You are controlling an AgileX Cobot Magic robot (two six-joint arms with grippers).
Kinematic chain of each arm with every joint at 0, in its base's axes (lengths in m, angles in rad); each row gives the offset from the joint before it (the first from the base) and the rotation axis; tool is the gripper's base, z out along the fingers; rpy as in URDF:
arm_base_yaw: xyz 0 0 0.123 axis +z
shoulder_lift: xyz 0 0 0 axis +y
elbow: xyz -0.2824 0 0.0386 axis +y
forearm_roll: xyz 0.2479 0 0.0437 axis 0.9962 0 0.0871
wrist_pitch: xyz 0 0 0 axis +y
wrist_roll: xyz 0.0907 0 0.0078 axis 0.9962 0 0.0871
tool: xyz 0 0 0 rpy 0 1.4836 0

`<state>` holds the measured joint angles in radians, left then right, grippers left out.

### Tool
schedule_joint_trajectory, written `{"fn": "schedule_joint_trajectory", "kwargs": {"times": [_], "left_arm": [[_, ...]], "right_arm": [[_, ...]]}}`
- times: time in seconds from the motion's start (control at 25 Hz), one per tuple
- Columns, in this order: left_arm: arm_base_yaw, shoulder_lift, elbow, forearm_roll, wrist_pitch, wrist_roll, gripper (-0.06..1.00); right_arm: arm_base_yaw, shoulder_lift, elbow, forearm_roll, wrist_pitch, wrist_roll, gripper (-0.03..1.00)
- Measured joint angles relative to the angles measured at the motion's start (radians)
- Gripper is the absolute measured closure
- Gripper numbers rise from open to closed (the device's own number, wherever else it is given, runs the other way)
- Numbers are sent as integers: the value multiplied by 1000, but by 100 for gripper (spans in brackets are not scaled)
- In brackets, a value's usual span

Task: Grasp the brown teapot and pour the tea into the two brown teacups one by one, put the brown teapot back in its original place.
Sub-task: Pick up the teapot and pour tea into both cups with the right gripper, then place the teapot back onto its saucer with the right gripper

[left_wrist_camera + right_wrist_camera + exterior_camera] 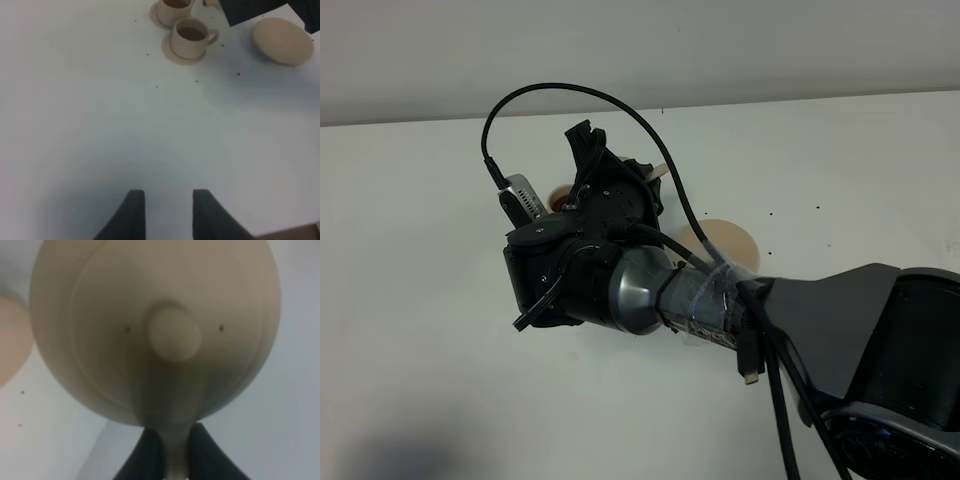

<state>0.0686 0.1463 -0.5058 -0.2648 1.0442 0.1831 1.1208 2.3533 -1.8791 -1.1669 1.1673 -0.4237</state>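
The right hand (167, 452) is clamped on the straight handle of the teapot (155, 330): in the right wrist view its two dark fingers (145, 455) press either side of the thin tan handle at the bottom centre of the frame, and the round body with its knobbed lid fills nearly the whole picture above them. In the high view this hand (610, 185) sits left of centre at the end of the grey arm (840, 330), which reaches in from the lower right corner; the hand and the wrist camera hide the teapot almost wholly there.

Just left of the hand in that view, one teacup (560, 197) shows as a small tan rim. In the left wrist view both cups stand in the upper middle of the frame, each on its own small saucer: the nearer cup (191, 37) holds brown tea, and the farther cup (172, 9), cut by the top edge, is just beside it, their saucers close together.

The wide saucer (282, 41) lies bare at the upper right of the left wrist view, near the cups but apart from them; in the high view it (735, 240) peeks out right of centre, behind the arm.

The left hand (167, 215) is at the bottom centre of its own view, fingers drawn in and gripping nothing, over the white desk (100, 125), well apart from the cups.
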Motion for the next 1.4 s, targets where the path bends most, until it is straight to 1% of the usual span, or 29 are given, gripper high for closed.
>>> {"fn": "schedule_joint_trajectory", "kwargs": {"times": [0.08,0.2,0.36,0.48,0.64,0.76,0.92,1.04,1.12,1.24,1.4], "left_arm": [[0,0,0,0,0,0,69],[0,0,0,0,0,0,69],[0,0,0,0,0,-1,69],[0,0,0,0,0,-1,69],[0,0,0,0,0,-1,69],[0,0,0,0,0,-1,69],[0,0,0,0,0,-1,69],[0,0,0,0,0,-1,69],[0,0,0,0,0,-1,69],[0,0,0,0,0,-1,69],[0,0,0,0,0,-1,69]], "right_arm": [[0,0,0,6,2,0,86],[-7,-4,0,54,2,-15,86],[-34,-54,0,176,-17,-72,86],[-76,-104,0,272,-26,-124,86],[-141,-169,-5,431,-21,-195,86],[-202,-208,-11,584,1,-250,86],[-282,-228,-14,808,40,-325,86],[-330,-228,-14,981,53,-380,86],[-350,-228,-14,1059,53,-416,86],[-356,-228,-14,1106,54,-445,86],[-356,-228,-14,1120,54,-452,86]]}}
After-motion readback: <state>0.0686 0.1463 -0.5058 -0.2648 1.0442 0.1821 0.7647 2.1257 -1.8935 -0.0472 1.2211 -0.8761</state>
